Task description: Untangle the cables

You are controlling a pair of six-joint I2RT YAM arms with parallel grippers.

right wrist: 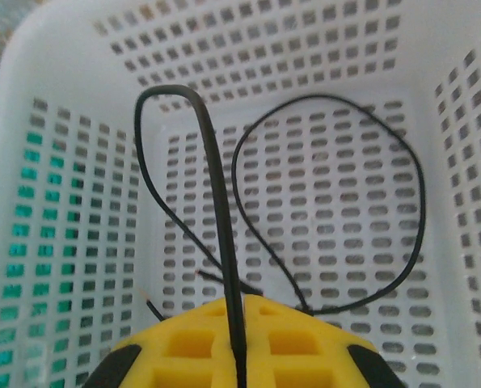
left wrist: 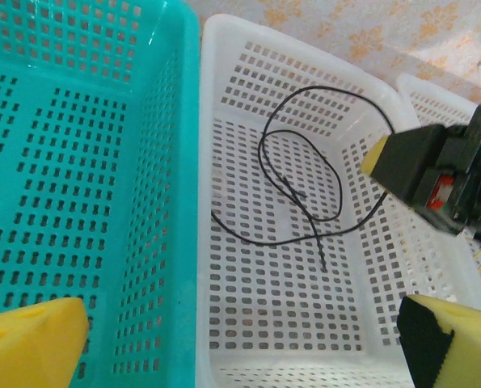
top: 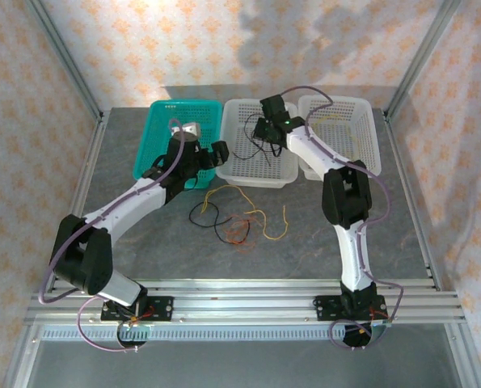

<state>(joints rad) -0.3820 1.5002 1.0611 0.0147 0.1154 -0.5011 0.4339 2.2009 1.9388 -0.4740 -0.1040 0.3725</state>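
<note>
Right wrist view: your right hand is pinched nearly closed on a black cable. The strand runs up out of the seam between the yellow pads. Its loops hang inside the middle white basket.

Left wrist view: the same cable curls in two loose loops over the basket floor. I cannot tell whether its free end touches the floor or hangs just above it.

Top external: the right hand is poised over that middle basket. Your left hand hovers at the right side of the teal basket, spread wide and holding nothing.

Progress, as I judge it:
- One black strand is separated and as good as delivered; it needs only a release.
- A thin yellowish line may lie in the right white basket, but it is too faint to call.
- No cable lies on the part of the teal basket floor that shows.
- The rest of the cables lie in a knot on the tabletop, between the two arms and just in front of the baskets. Yellow, black and orange strands cross one another there.

Most of the work is ahead. That knot has to be pulled apart strand by strand, and your free left hand is nearest to it.
</note>
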